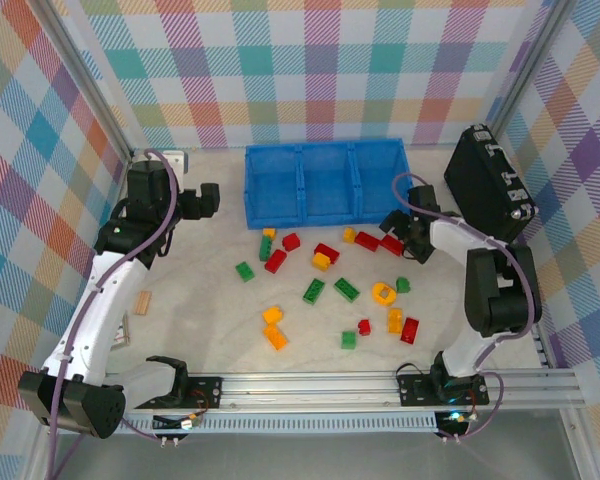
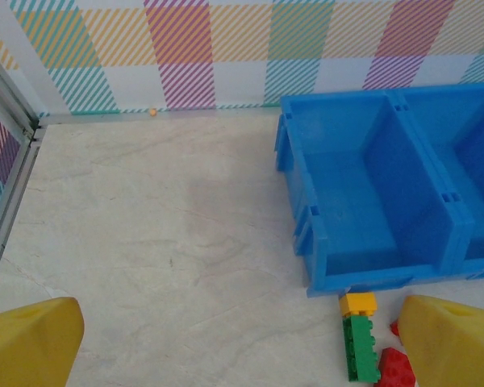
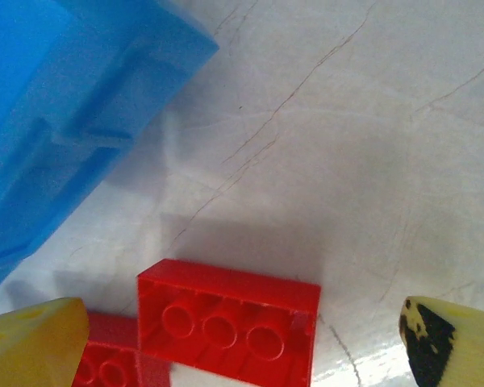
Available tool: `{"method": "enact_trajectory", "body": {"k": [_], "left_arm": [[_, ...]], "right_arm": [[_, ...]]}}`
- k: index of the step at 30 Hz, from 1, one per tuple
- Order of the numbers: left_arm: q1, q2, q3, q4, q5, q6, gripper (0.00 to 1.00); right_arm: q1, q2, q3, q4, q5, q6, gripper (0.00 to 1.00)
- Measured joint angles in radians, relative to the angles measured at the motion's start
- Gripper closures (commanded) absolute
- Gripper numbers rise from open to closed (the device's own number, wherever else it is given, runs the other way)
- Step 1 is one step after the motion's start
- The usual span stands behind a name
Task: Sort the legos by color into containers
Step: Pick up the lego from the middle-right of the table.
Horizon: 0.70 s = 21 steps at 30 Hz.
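Grasp of the red lego brick (image 3: 226, 318) is judged to be the step in hand. The right gripper (image 3: 242, 347) is recorded with jaws spread wide and nothing held. The brick lies on the table inside the gap, nearer the clean yellow pad (image 3: 32, 343) than the black-scuffed pad (image 3: 440, 343), with its long side running roughly across the gap and slightly skewed.

For a clean pick, the wrist is best turned so the pads meet the long flat sides, then centred over the brick and lowered before closing. A second red brick (image 3: 113, 363) sits just beside the first, seemingly touching, on the clean pad's side. It could be pinched along, so clearance from it is advised.

The blue tray (image 3: 56, 121) lies near, ahead of the pincer on that same side. The left gripper (image 2: 242, 339) is likewise wide and empty, with nothing between its pads.
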<state>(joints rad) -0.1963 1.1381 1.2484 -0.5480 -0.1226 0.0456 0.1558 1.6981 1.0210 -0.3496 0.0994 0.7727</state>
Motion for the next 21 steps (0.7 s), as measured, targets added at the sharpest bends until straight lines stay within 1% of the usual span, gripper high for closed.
{"method": "enact_trajectory", "body": {"k": [5,10,21], "left_arm": [[0.0,-0.006,0.0,0.001,0.003,0.004,0.0],[0.0,-0.008,0.0,0.001,0.003,0.005,0.0],[0.0,-0.021,0.0,0.0,0.002,0.02,0.0]], "right_arm": [[0.026,0.063,0.049,-0.024,0.036,-0.039,0.02],[0.042,0.114,0.098,-0.042,0.055,-0.059,0.08],[0.055,0.138,0.103,-0.071,0.093,-0.075,0.28]]}}
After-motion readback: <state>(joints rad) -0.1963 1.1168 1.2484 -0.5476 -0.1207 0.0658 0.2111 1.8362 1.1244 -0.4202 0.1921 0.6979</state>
